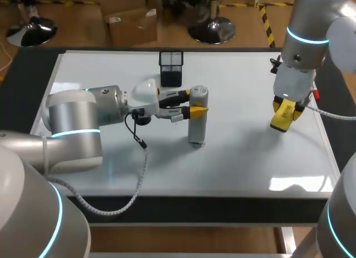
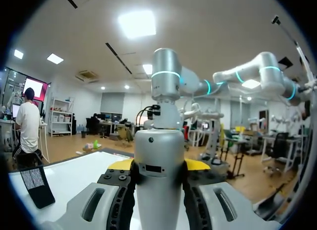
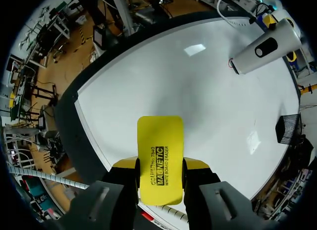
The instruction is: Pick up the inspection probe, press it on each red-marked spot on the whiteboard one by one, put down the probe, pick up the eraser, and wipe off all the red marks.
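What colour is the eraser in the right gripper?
The eraser is yellow with black print; right wrist view best.

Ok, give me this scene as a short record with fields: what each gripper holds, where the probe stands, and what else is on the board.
left gripper: shut on the probe, a finger on either side
probe: grey, upright, lower tip on the whiteboard, near its middle
right gripper: shut on the eraser, over the board's right part
eraser: yellow, seemingly held off the board
mesh holder: black, at the far edge, behind the probe
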{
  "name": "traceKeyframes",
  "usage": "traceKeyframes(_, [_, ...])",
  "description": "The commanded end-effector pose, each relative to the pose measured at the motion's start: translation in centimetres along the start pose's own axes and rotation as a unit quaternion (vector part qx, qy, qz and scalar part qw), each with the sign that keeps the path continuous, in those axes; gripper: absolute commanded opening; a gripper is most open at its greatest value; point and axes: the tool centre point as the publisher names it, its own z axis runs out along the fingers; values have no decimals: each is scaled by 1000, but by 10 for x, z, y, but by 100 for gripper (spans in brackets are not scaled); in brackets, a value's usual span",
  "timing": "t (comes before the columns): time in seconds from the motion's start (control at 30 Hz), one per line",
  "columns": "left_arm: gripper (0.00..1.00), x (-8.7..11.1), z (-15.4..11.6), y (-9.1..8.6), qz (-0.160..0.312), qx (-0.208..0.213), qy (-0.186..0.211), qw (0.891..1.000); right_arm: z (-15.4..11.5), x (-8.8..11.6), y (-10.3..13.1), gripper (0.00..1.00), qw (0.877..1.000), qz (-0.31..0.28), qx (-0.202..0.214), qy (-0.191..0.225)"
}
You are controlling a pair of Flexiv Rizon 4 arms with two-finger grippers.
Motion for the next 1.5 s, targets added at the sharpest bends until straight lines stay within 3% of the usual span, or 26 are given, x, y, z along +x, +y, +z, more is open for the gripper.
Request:
traceKeyframes(0.03, [0, 5, -3, 2, 1, 3, -1, 1000, 0, 1, 0, 0, 1000, -1, 1, 1])
traceKeyframes(0.6, [0, 10, -1, 9, 4, -1, -1, 1000, 0, 1, 0, 0, 1000, -1, 1, 1])
traceKeyframes(1.17, [0, 11, -1, 3, 10, 3, 10, 1000, 0, 1, 0, 0, 1000, -1, 1, 1])
traceKeyframes(1.33, [0, 11, 2, -6, 11, 5, 39, 999, 0, 1, 0, 0, 1000, -1, 1, 1])
traceKeyframes(1.5, [0, 4, 2, -19, 14, -2, 98, 995, 0, 1, 0, 0, 1000, -1, 1, 1])
